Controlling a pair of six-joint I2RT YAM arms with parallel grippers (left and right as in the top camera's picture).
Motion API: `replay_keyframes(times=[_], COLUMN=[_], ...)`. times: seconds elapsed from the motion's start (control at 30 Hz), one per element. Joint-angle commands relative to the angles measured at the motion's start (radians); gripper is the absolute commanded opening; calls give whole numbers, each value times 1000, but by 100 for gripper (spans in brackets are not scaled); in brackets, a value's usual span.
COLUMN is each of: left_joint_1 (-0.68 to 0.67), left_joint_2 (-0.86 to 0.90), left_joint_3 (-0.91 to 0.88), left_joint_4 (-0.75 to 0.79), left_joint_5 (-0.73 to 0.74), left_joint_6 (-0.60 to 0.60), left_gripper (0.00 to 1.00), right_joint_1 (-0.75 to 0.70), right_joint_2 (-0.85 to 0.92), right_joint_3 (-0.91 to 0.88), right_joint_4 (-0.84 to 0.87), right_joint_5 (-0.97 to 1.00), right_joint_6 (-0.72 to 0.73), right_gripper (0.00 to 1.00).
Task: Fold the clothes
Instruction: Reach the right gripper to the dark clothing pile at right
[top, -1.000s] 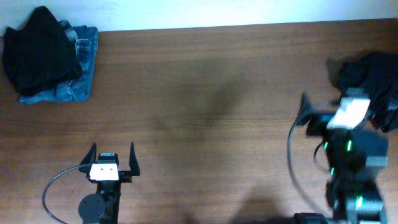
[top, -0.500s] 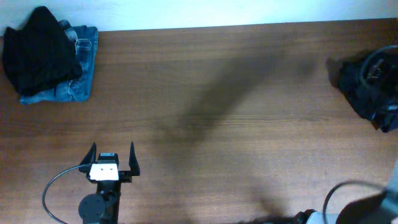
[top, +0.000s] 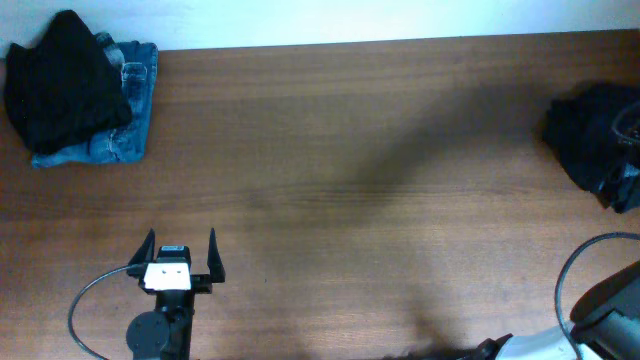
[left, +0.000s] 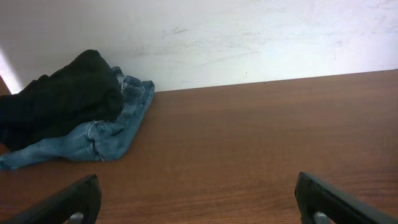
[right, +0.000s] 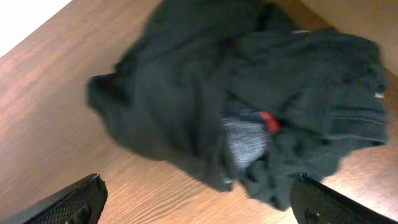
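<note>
Right wrist: red trim (right: 267, 120) on dark clothes (right: 186, 106), hidden overhead | left claw (top: 181, 240), right claw (right: 196, 193) gaping, empty

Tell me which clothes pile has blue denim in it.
The left pile: blue jeans lie under its black garment. The right pile is dark fabric with a red speck, no denim.

Overhead view, with the centre of the table (top: 350, 150) as the dial. At 10 o'clock, by the far edge, jeans (top: 128, 140) lie on the table with a bundled garment (top: 60, 85) on top, covering their 9 o'clock side. At 3 o'clock a heap of clothes (top: 590, 145) sits at the table's edge. At 8 o'clock stands the left gripper (top: 181, 242), well apart from both.
</note>
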Motion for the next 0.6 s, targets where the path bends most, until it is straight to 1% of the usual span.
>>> replay_keyframes(times=[0.0,0.13,0.37,0.57], left_joint_1=[6,6,6,6], left_joint_2=[-7,-7,-7,-7], left_joint_3=[-2,-2,-2,-2], left_joint_4=[-6,-5,-6,-6], left_joint_5=[11,11,11,11], left_joint_6=[13,13,13,13], left_gripper=[99,99,99,99], right_joint_1=[-43,-73,-78,-78], right_joint_2=[33,65,137,189], right_joint_3=[24,24,24,24], right_joint_4=[14,24,35,36], right_joint_5=[-7,22,24,126], right_joint_6=[1,6,8,8], right_gripper=[99,99,99,99])
